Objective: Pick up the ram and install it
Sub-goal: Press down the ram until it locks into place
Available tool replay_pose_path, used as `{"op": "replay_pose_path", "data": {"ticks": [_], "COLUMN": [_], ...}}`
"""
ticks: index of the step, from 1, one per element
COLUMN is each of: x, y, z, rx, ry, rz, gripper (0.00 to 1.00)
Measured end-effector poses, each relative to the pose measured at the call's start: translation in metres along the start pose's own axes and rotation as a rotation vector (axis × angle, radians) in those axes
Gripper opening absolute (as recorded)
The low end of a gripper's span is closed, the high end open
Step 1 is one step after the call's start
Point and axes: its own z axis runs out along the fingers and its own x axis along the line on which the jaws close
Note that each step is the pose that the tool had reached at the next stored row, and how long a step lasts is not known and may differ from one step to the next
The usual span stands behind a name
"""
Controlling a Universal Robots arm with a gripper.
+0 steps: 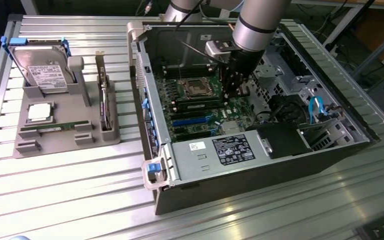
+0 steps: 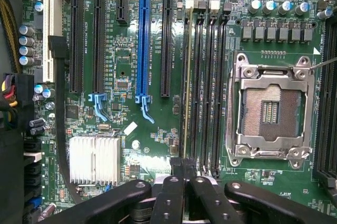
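The black gripper [image 1: 235, 90] is being held down inside the open grey computer case [image 1: 259, 165], just above the green motherboard [image 2: 131, 66], with its fingers [image 2: 174, 192] pressed together and nothing seen between them. In the wrist view, the long, thin green ram stick [image 2: 188, 76] is being seen edge-on, seated upright in the slot nearest the long blue expansion slot [image 2: 143, 45], beside the silver processor socket [image 2: 271, 110]. On the slatted metal counter [image 1: 65, 190], a second green stick [image 1: 53, 128] is lying in a grey holder tray [image 1: 28, 147], well apart from the case.
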Motion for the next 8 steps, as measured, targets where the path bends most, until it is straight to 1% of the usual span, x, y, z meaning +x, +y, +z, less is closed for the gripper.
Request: {"op": "replay_pose_path", "data": {"ticks": [1,2,4,8], "x": [0.0000,0.0002,0.0002,0.0003], "y": [-0.0003,-0.0003,-0.0003,-0.0003], "z": [-0.0006,-0.0019,-0.0032,-0.0034], "rx": [-0.0087,-0.0154,-0.0243,-0.0254], "ry": [-0.0009,-0.0002,-0.0011,-0.0006], "rz": [0.000,-0.001,-0.001,-0.001], "gripper": [0.11,0.11,0.11,0.11]}}
